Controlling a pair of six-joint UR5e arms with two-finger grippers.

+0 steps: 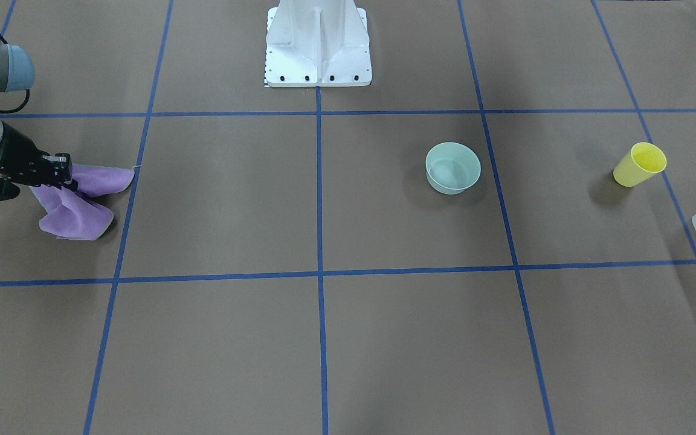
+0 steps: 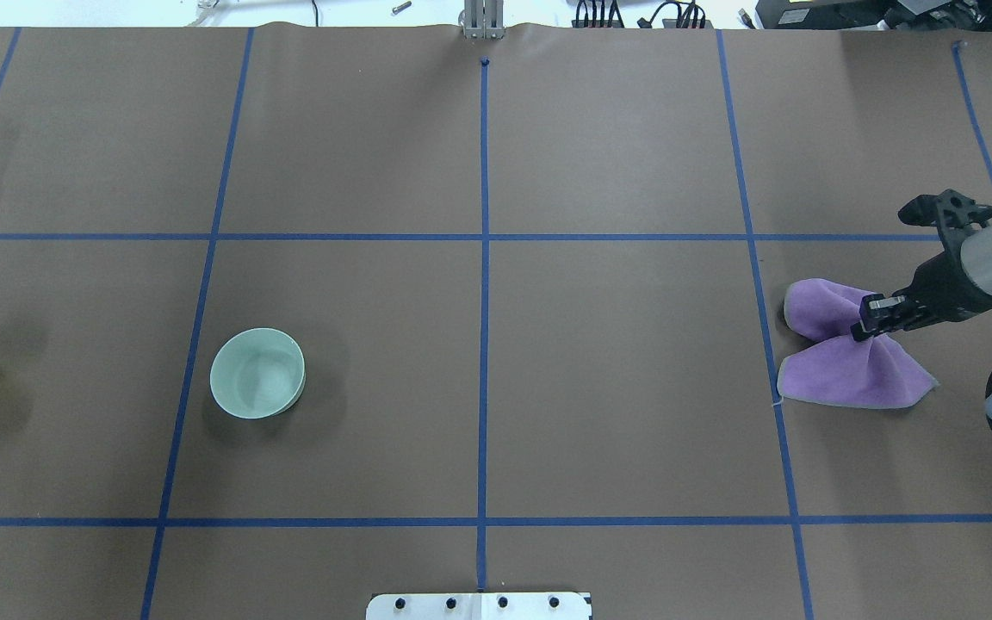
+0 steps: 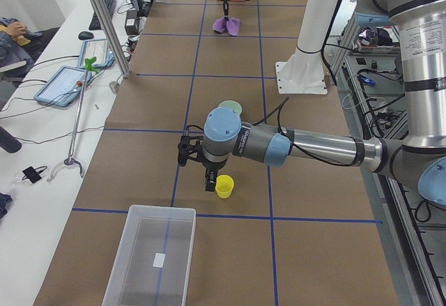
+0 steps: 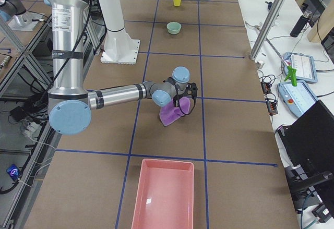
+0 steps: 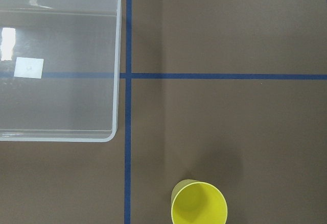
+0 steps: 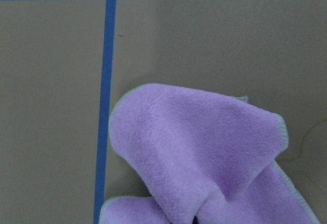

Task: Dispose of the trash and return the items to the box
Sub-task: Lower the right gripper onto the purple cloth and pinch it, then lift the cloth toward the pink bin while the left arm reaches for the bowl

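**Right pincer clamped on the cloth; cup by the box**

Your brown, blue-taped counter (image 2: 616, 413) carries everything. At its left end lies the clear box (image 3: 139, 264), long axis along the counter; only the right side view shows the pink tray (image 4: 163, 197) at the opposite end. The purple cloth (image 2: 840, 379) sits at the right end, lower folds touching the counter, two lobes spreading near and far from its pinched middle, where the right pincer (image 2: 871, 319) is clamped. The green bowl (image 2: 257, 374) stands left of centre. The yellow cup (image 3: 224, 187) stands upright near the box, the left pincer (image 3: 209, 180) just beside it; whether that pincer is apart or together, you cannot tell. The box's white sticker (image 5: 28, 67) is unreadable.
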